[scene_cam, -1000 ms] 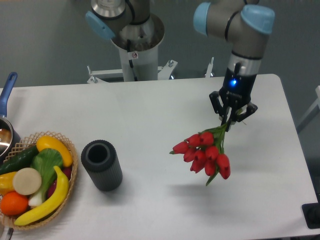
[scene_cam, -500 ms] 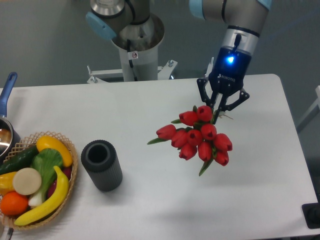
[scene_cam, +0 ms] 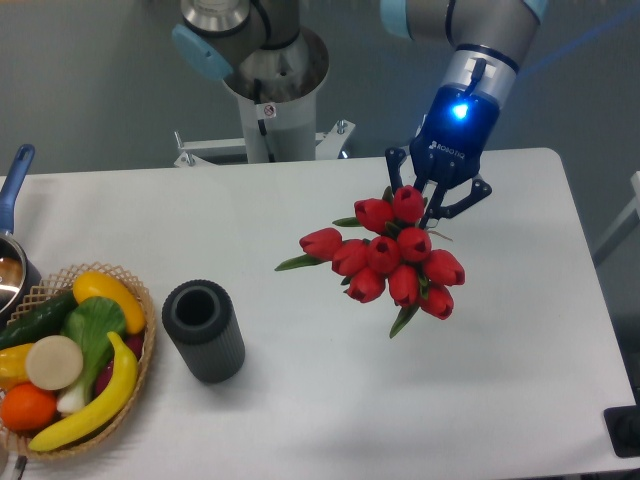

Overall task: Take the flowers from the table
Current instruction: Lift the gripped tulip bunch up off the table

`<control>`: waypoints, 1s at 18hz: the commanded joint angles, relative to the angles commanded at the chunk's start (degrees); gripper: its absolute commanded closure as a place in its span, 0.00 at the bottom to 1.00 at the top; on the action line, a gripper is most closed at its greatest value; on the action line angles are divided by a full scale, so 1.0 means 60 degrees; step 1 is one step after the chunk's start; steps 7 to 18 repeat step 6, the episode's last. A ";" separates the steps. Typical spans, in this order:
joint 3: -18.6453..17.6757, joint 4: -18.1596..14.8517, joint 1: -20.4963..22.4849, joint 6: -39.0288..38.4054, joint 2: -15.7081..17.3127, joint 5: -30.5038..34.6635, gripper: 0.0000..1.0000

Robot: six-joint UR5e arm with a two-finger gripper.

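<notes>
The arm reaches in from the upper right, its wrist tilted well off vertical with a blue light glowing on it. The gripper (scene_cam: pixel 432 203) hangs above the table, black fingers (scene_cam: pixel 396 165) splayed at the knuckles and closed at the tips.

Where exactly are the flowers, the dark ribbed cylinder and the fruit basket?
flowers (scene_cam: pixel 390 262): fixed camera view, on the middle red buds.
dark ribbed cylinder (scene_cam: pixel 210 340): fixed camera view, on its ribbed side.
fruit basket (scene_cam: pixel 146 352): fixed camera view, on its wicker rim.
</notes>
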 joint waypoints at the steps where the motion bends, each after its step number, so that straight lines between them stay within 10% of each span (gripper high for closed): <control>1: 0.0000 0.0000 0.0015 0.0000 -0.0015 -0.0015 0.84; 18: -0.0015 0.0000 0.0059 0.0015 -0.0015 -0.0015 0.84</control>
